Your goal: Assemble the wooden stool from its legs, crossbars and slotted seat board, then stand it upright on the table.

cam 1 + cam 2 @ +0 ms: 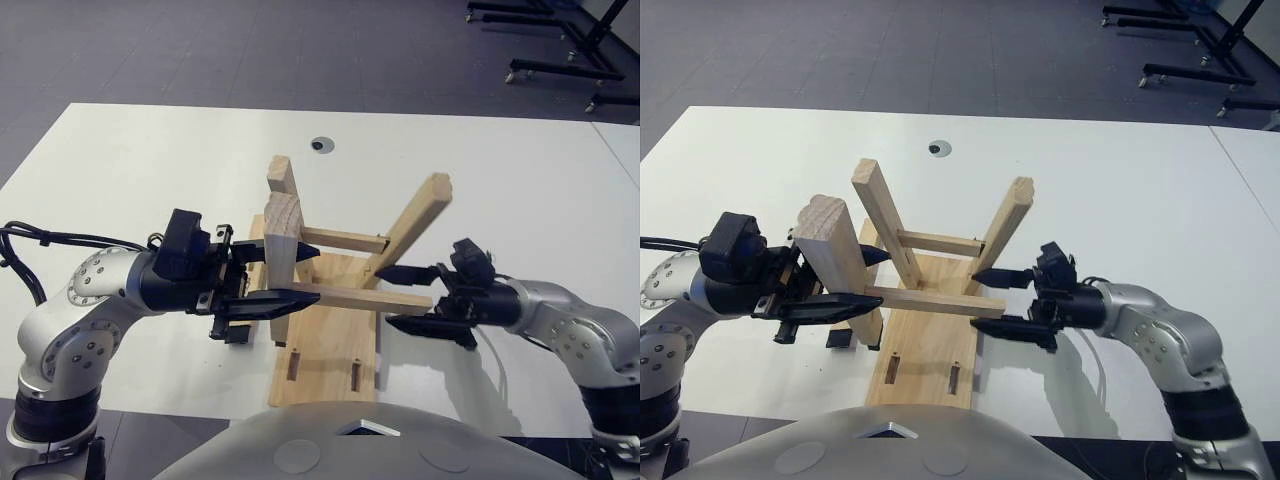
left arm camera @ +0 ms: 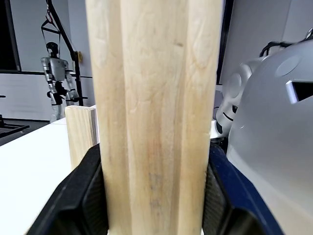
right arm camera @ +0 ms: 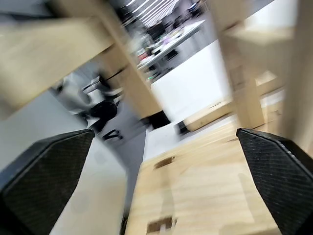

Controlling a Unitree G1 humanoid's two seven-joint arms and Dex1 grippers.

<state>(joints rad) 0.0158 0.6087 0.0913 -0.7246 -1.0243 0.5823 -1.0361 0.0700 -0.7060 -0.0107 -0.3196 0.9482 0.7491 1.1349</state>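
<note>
The slotted seat board [image 1: 325, 362] lies flat on the white table [image 1: 150, 160], with the partly built frame standing on it. The frame has a far left leg [image 1: 280, 176] and a slanted right leg [image 1: 420, 222]; the near left leg is a separate piece. One crossbar joins the frame's two legs; the lower one is fixed only to the near left leg. My left gripper [image 1: 268, 275] is shut on the near left leg [image 2: 151, 112], its pads [image 2: 83, 196] pressing both sides. My right gripper [image 1: 385, 297] is open, its fingers [image 3: 44, 176] above and below the lower crossbar's right end, over the board [image 3: 205, 196].
A round grommet hole [image 1: 321, 145] sits in the table behind the frame. Bare table lies to the left, right and far side. Black wheeled stands [image 1: 560, 60] are on the floor beyond the far right corner.
</note>
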